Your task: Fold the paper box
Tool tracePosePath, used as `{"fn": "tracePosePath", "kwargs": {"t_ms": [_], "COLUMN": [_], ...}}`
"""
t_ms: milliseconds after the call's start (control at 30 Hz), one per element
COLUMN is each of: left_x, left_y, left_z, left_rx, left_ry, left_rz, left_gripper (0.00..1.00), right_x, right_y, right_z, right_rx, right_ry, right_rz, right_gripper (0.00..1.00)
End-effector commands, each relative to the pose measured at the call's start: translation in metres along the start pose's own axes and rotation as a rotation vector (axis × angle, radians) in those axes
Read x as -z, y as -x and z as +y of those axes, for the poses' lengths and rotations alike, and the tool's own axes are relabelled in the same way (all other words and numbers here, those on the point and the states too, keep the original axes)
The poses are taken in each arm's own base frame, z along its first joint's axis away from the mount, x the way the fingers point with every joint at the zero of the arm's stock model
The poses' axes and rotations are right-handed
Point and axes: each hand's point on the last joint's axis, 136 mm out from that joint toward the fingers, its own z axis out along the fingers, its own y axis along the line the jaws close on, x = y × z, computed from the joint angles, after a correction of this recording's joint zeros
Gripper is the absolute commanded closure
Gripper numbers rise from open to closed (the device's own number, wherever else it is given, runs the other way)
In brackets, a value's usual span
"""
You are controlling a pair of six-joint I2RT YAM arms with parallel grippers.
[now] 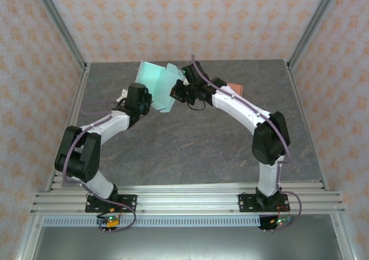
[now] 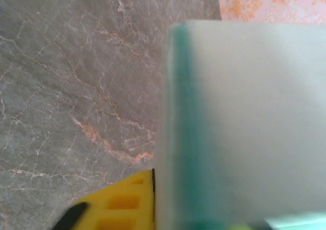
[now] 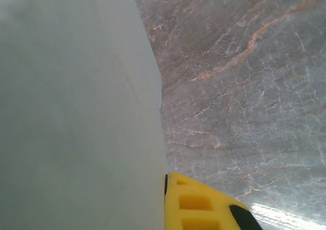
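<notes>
Left gripper (image 1: 147, 103) is letting go of the box (image 1: 154, 87) at the box's left side. In the left wrist view one yellow finger (image 2: 125, 204) lies flat against a pale green panel (image 2: 244, 123). The other finger is hidden behind the paper, and the grip is loosening.

Right gripper (image 1: 174, 93) meets the box from the opposite side. Its wrist view likewise shows one yellow finger (image 3: 196, 204) touching a panel edge (image 3: 76, 112) with the paper covering the other, and this reads as a closed pinch.

Seen from above, the box hangs between the two grippers over the far middle of the table, tilted, with its open mint face turned up and its long axis running from near left to far right. A loose flap (image 1: 170, 71) stands at the far right corner, just beside the right wrist.

Neither arm is the nearer one, as both are on the box. The coming fold probably turns on that flap. It lies on the right arm's side, so the left would have to hold the body steady while the right lets go and pushes it in.
</notes>
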Motion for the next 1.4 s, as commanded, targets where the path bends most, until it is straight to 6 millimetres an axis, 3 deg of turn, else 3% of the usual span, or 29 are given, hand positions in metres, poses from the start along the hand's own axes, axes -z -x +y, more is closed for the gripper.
{"fn": "tracePosePath", "kwargs": {"t_ms": [0, 100, 200, 267, 333, 500, 567, 633, 767, 900, 967, 1033, 1133, 1233, 1367], "left_x": [0.008, 0.02, 0.035, 0.048, 0.066, 0.111, 0.116, 0.108, 0.079, 0.049, 0.046, 0.049, 0.065, 0.082, 0.102], "left_y": [-0.01, -0.008, -0.015, -0.019, -0.011, 0.041, 0.053, 0.052, 0.015, -0.048, -0.075, -0.094, -0.111, -0.122, -0.155], "left_z": [-0.028, -0.031, -0.029, -0.023, -0.014, 0.002, 0.0, 0.0, -0.023, -0.042, -0.045, -0.047, -0.047, -0.038, -0.013], "left_rx": [0.028, 0.017, -0.056, -0.109, -0.178, -0.48, -0.57, -0.628, -0.735, -0.784, -0.787, -0.766, -0.764, -0.821, -1.001], "left_ry": [-0.074, -0.105, -0.105, -0.097, -0.086, 0.004, 0.025, 0.036, -0.095, -0.361, -0.442, -0.51, -0.601, -0.631, -0.642], "left_rz": [0.022, 0.025, 0.073, 0.103, 0.072, -0.185, -0.228, -0.197, -0.019, 0.249, 0.395, 0.5, 0.59, 0.658, 0.807], "left_gripper": [0.59, 0.34, 0.23, 0.22, 0.22, 0.18, 0.15, 0.15, 0.15, 0.16, 0.18, 0.19, 0.18, 0.17, 0.16], "right_x": [0.006, 0.014, 0.032, 0.046, 0.062, 0.109, 0.124, 0.135, 0.147, 0.143, 0.137, 0.135, 0.13, 0.13, 0.127], "right_y": [0.008, 0.017, 0.025, 0.023, 0.008, 0.001, 0.002, -0.003, -0.003, 0.004, 0.003, 0.006, 0.001, 0.0, -0.011], "right_z": [-0.009, -0.024, -0.048, -0.061, -0.069, -0.103, -0.109, -0.109, -0.107, -0.103, -0.099, -0.091, -0.097, -0.107, -0.12], "right_rx": [0.073, 0.153, 0.312, 0.482, 0.69, 1.043, 1.116, 1.212, 1.413, 1.567, 1.638, 1.7, 1.748, 1.755, 1.756], "right_ry": [-0.093, -0.165, -0.27, -0.32, -0.34, -0.533, -0.583, -0.588, -0.628, -0.621, -0.564, -0.503, -0.393, -0.341, -0.291], "right_rz": [-0.025, -0.029, -0.01, 0.04, 0.141, 0.264, 0.294, 0.343, 0.405, 0.383, 0.333, 0.243, 0.193, 0.17, 0.223], "right_gripper": [1.0, 1.0, 1.0, 1.0, 0.97, 0.99, 0.97, 0.97, 0.96, 0.96, 0.96, 0.97, 1.0, 1.0, 1.0]}}
